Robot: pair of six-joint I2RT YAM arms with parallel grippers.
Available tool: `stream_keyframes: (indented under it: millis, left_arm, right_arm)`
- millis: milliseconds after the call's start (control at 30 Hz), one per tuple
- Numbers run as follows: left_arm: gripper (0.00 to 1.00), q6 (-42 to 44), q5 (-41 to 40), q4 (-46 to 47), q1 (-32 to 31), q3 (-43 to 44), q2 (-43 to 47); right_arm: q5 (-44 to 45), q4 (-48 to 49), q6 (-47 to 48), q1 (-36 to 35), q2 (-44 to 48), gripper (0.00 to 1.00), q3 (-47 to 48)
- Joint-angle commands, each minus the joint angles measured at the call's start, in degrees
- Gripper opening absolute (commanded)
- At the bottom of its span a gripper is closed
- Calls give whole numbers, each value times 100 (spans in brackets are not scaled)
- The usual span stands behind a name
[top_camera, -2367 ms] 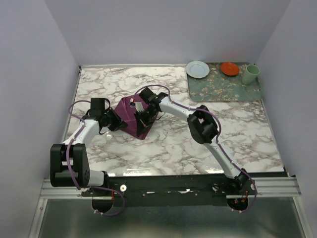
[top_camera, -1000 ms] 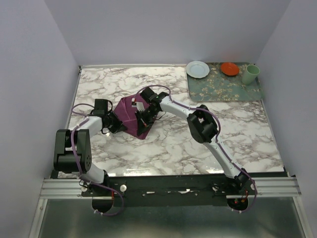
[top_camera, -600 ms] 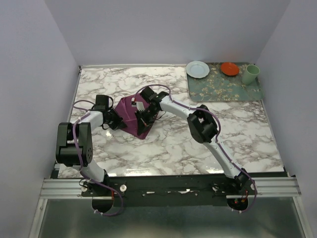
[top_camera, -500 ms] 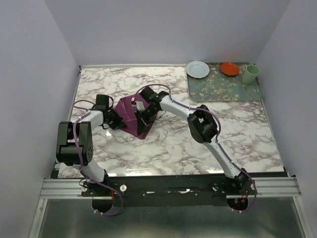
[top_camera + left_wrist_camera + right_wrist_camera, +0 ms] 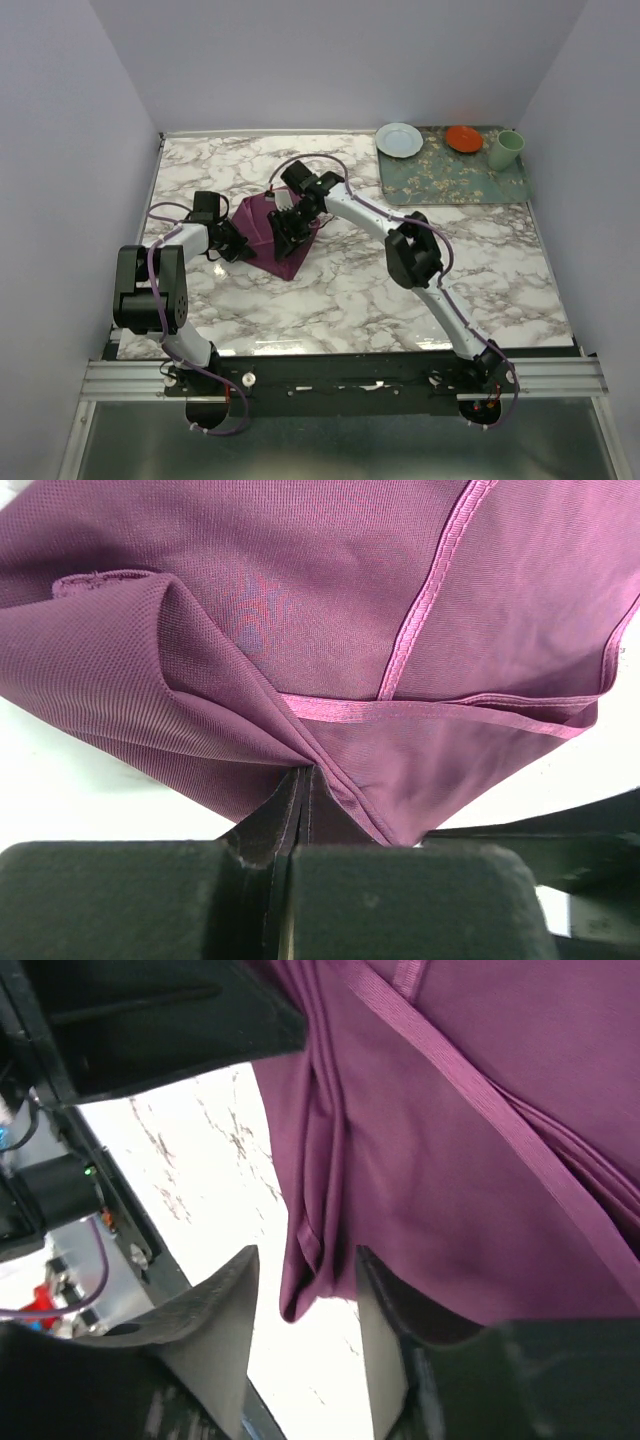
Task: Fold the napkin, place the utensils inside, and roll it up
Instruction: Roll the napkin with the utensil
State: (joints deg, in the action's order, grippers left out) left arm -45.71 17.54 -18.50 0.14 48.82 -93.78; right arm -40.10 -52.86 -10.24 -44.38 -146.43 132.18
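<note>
Overhead: a deep plum-purple cloth napkin (image 5: 255,220) lies bunched on the marble desk (image 5: 330,300). Left wrist: the left fingers (image 5: 262,830) clench a fold at their tips. Right wrist: the right fingers (image 5: 210,1330) stand released with the hem loose between them, so a tug from the left could collapse the fold.

From above, the right gripper (image 5: 289,230) covered the middle of the plum-purple cloth napkin (image 5: 258,232). Both wrist views cut the napkin off at their top and side edges, and the right gripper's near fingers (image 5: 215,1330) were blurred.
</note>
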Motion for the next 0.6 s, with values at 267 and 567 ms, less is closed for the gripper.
stream_keyframes:
  millis: [267, 567]
  left_arm:
    - [0, 194, -620, -391, 3, -276, -229]
    - [0, 194, -629, -435, 3, -224, -273]
  right_arm:
    - [1839, 539, 181, -360, 1899, 46, -1158]
    - [820, 1611, -162, -528, 1750, 11, -2038]
